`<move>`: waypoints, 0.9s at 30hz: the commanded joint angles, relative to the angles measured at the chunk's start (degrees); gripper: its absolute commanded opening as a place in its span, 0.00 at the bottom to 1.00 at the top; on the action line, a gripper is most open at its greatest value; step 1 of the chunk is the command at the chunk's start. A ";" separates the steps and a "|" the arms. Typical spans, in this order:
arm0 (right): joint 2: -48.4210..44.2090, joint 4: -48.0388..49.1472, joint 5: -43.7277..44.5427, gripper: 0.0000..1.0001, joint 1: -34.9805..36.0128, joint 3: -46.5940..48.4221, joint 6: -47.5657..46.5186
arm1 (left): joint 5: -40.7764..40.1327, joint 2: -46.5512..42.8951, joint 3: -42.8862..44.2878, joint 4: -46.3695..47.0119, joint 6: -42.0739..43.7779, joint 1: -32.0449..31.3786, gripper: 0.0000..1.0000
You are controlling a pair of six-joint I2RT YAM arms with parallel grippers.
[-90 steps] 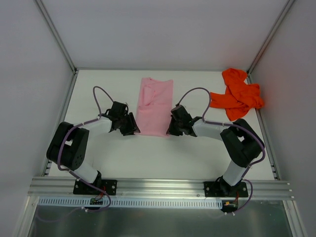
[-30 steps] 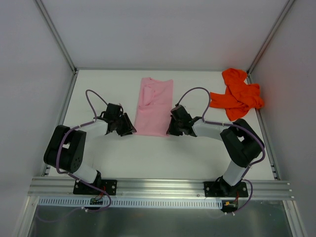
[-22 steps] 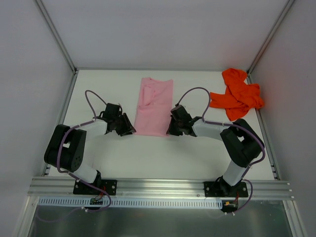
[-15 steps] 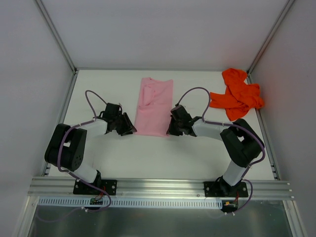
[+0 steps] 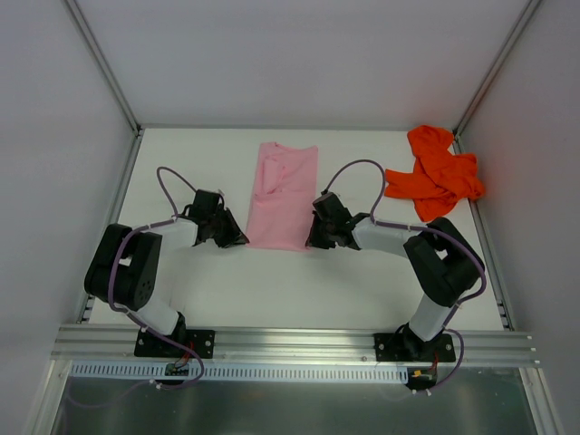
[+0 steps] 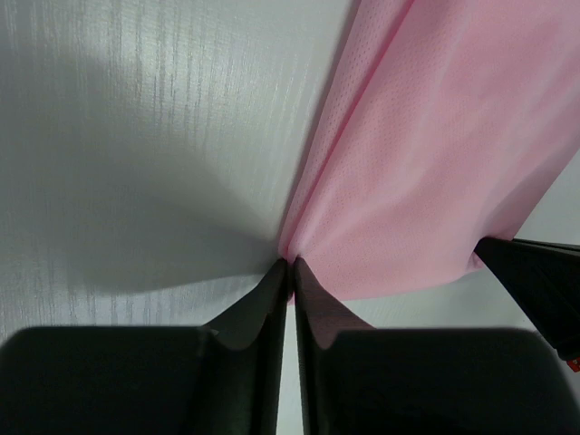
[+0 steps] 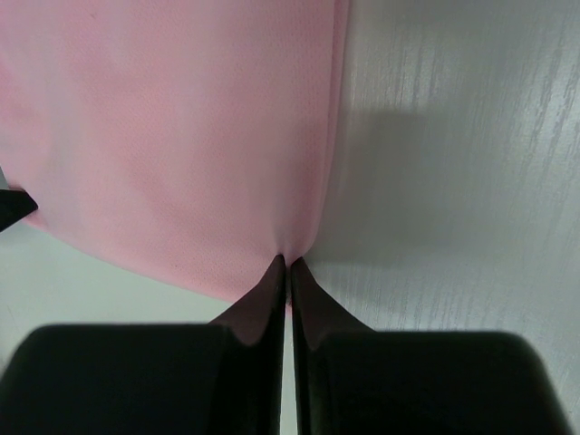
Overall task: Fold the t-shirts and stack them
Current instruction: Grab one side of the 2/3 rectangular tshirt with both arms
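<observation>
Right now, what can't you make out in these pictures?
1. The pink shirt, near corners: top view, the left end effector and right end effector cover them.
2. The pink shirt's far end: both wrist views, cut off by the frame edge.
3. The orange shirt, collar and sleeves: top view, crumpled in a heap; absent from both wrist views.
4. Any print on the pink shirt: top view, too small.

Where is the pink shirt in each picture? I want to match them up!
Top external: the pink t-shirt lies flat in the middle of the table, between the two arms.
Left wrist: the pink t-shirt fills the upper right, one corner pinched by the left gripper.
Right wrist: the pink t-shirt fills the upper left, its edge pinched by the right gripper.
Shared landmark: the shirt's near hem, running from one gripper to the other.
</observation>
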 commanded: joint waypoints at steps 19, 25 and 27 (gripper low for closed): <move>-6.77 -1.89 0.41 0.01 1.06 -8.80 -1.66 | -9.32 -10.28 -9.09 -8.33 -0.64 -6.18 0.00; -12.48 -2.94 1.63 0.01 3.78 -12.93 -0.87 | -12.75 -18.01 -12.34 -11.93 -4.33 -10.41 0.00; -15.29 -4.43 2.51 0.01 5.01 -13.81 -0.69 | -13.80 -22.05 -13.22 -14.03 -5.47 -11.38 0.00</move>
